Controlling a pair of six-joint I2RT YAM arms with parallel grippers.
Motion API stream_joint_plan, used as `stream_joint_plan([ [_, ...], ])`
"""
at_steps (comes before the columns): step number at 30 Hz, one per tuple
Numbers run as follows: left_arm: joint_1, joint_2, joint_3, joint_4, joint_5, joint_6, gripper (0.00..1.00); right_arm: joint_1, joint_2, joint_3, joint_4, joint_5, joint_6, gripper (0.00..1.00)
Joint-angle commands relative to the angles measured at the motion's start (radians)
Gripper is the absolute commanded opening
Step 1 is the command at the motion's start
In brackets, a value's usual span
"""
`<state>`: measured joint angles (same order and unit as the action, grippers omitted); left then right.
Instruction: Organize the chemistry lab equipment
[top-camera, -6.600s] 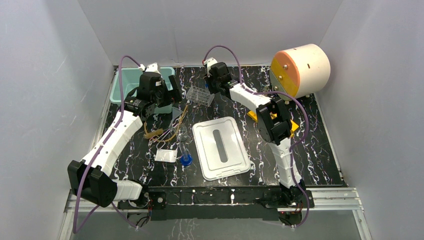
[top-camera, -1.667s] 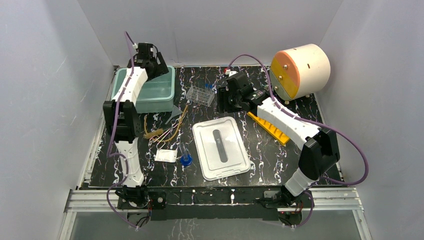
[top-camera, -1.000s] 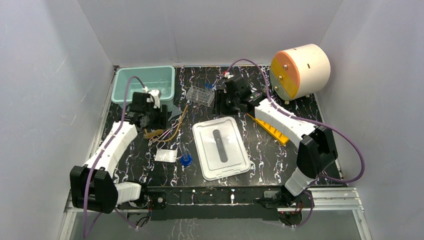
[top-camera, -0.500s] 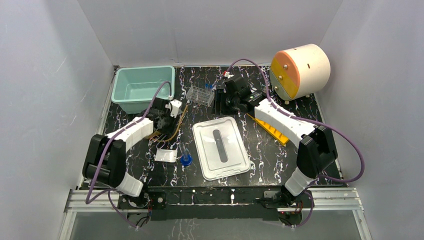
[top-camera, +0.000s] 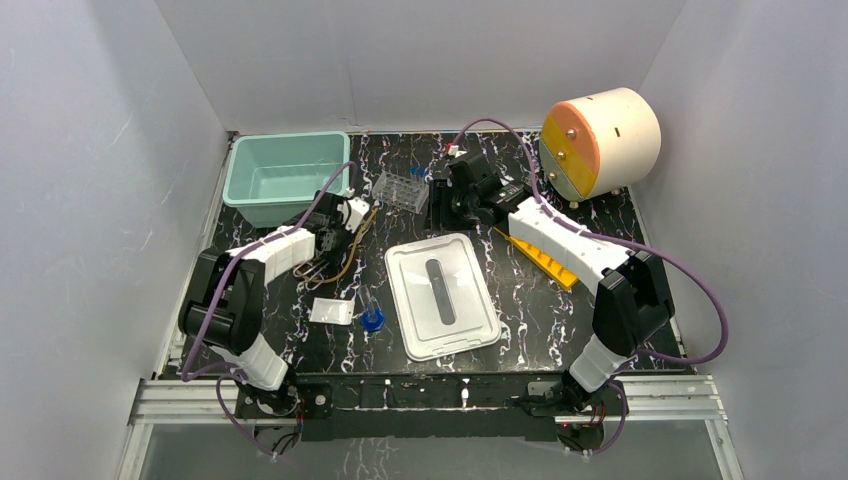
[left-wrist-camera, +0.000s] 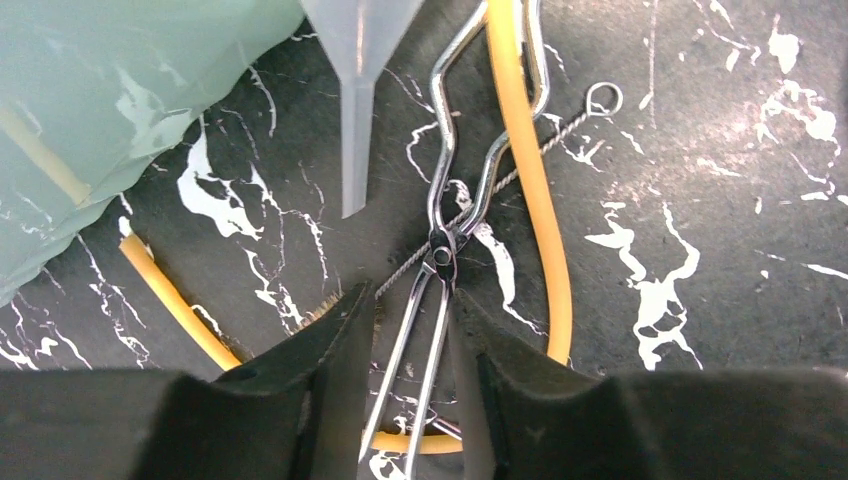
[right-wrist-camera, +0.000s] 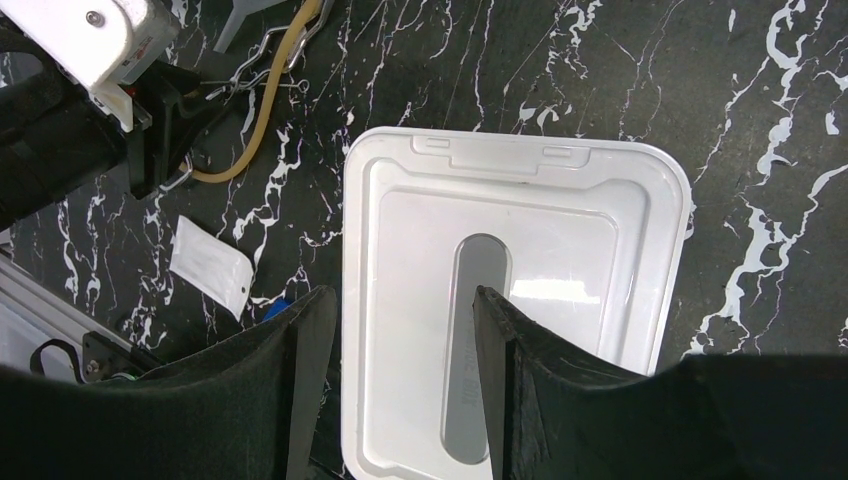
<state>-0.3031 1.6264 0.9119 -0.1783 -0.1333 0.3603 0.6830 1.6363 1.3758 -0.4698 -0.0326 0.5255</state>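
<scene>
My left gripper (left-wrist-camera: 410, 300) is low over the tangle in front of the teal bin (top-camera: 288, 140), seen from above as the left gripper (top-camera: 338, 226). Its jaws stand narrow and open, straddling the two arms of the metal tongs (left-wrist-camera: 440, 258) with slivers of gap. The tan rubber tubing (left-wrist-camera: 525, 170) loops under the tongs. A clear funnel (left-wrist-camera: 358, 120) and a thin twisted wire rod (left-wrist-camera: 570, 120) lie just beyond. My right gripper (right-wrist-camera: 402, 300) hangs open and empty above the white lid (right-wrist-camera: 600, 230).
A clear tube rack (top-camera: 400, 190) stands at the back centre and a yellow rack (top-camera: 545, 258) lies right of the lid. A white packet (top-camera: 332, 311) and a blue-capped tube (top-camera: 371, 318) lie near the front. The cream drum (top-camera: 600, 140) sits back right.
The left arm has swung from the bin down onto the tubing tangle, and its jaws have narrowed around the tongs. The right arm has risen and moved sideways.
</scene>
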Motion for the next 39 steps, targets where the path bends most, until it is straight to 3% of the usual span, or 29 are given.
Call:
stream_joint_plan([
  [1,-0.001,-0.051,-0.001,0.029,-0.033,0.031,0.26,0.006,0.006,0.028,0.013,0.004,-0.002,0.61],
  [9,-0.001,-0.139,-0.029,0.041,-0.072,0.100,0.31,0.006,0.020,0.038,0.014,-0.004,0.005,0.61],
  [20,-0.001,0.013,-0.048,0.140,-0.111,0.156,0.35,0.006,0.031,0.070,-0.014,-0.010,-0.002,0.60],
  [25,0.000,0.034,-0.046,0.168,-0.126,0.179,0.31,0.006,0.030,0.070,-0.019,-0.007,-0.004,0.60],
  [32,-0.001,0.025,-0.049,0.056,0.040,0.159,0.40,0.006,0.030,0.071,-0.020,0.003,-0.004,0.60],
  [39,0.001,0.040,-0.008,-0.088,0.226,0.133,0.37,0.006,0.042,0.091,-0.033,0.000,-0.010,0.60],
])
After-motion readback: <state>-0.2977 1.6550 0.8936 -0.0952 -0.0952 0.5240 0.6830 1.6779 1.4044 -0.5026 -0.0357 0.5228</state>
